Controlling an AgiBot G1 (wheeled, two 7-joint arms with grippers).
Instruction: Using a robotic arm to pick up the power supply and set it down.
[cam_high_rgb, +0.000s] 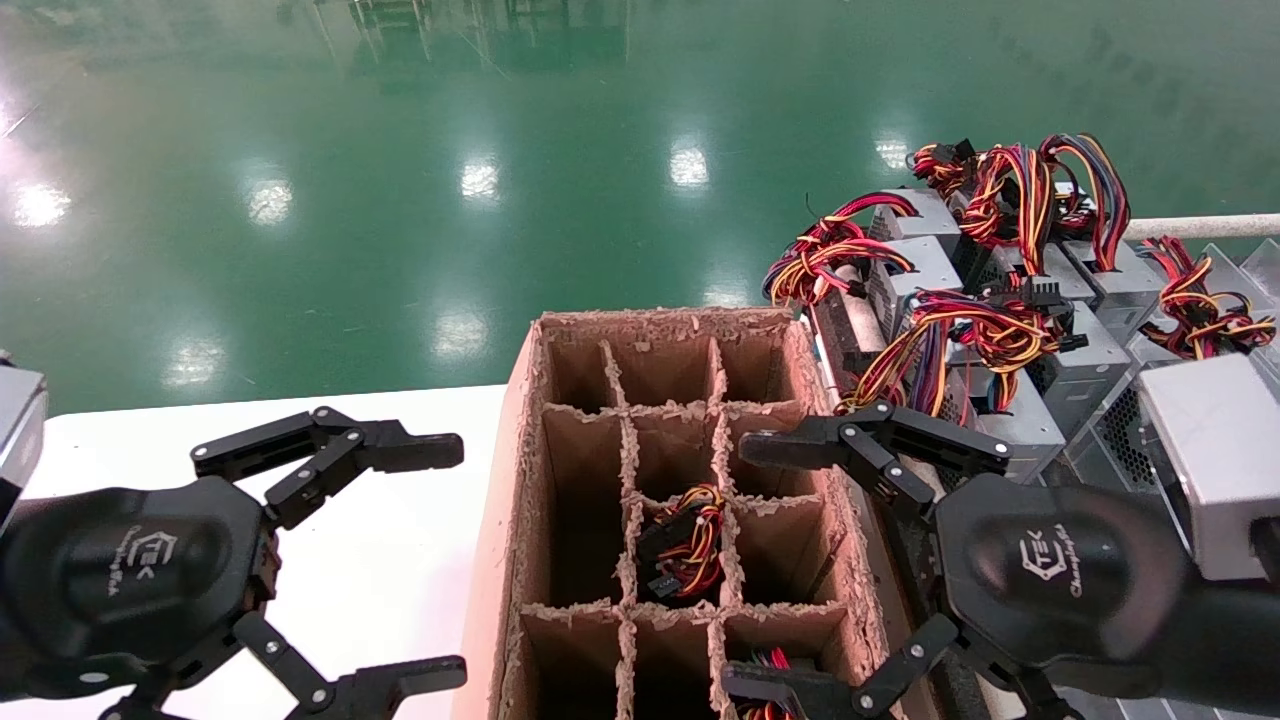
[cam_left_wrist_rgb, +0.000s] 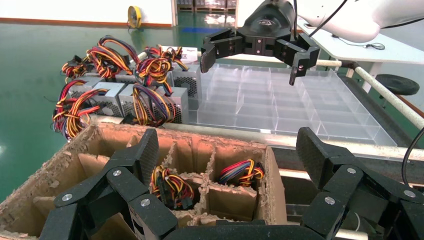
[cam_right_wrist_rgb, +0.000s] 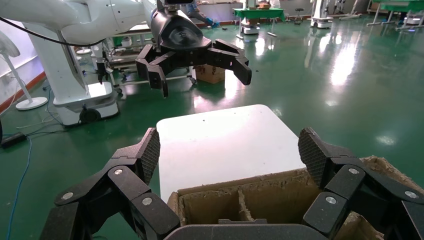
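Left gripper (cam_high_rgb: 395, 570): fingers spread wide, nothing held; hovering over the white table (cam_high_rgb: 420, 560), left of the box.

Cardboard box (cam_high_rgb: 505, 470): divided into cells by ragged partitions. One power supply is lodged in the middle cell (cam_high_rgb: 682, 548), wires uppermost; another wire bundle shows in a near-right cell (cam_high_rgb: 768, 662). The far cells appear vacant.

Right gripper (cam_high_rgb: 765, 565): fingers spread wide, nothing held; poised over the box's right edge.

Power supply stock (cam_high_rgb: 1000, 330): grey units clustered right of the box beside a clear compartmented tray (cam_left_wrist_rgb: 280, 107).

Handling note: the metal casing should be gripped, not the wires; descent into a cell should be kept upright, clear of partitions.
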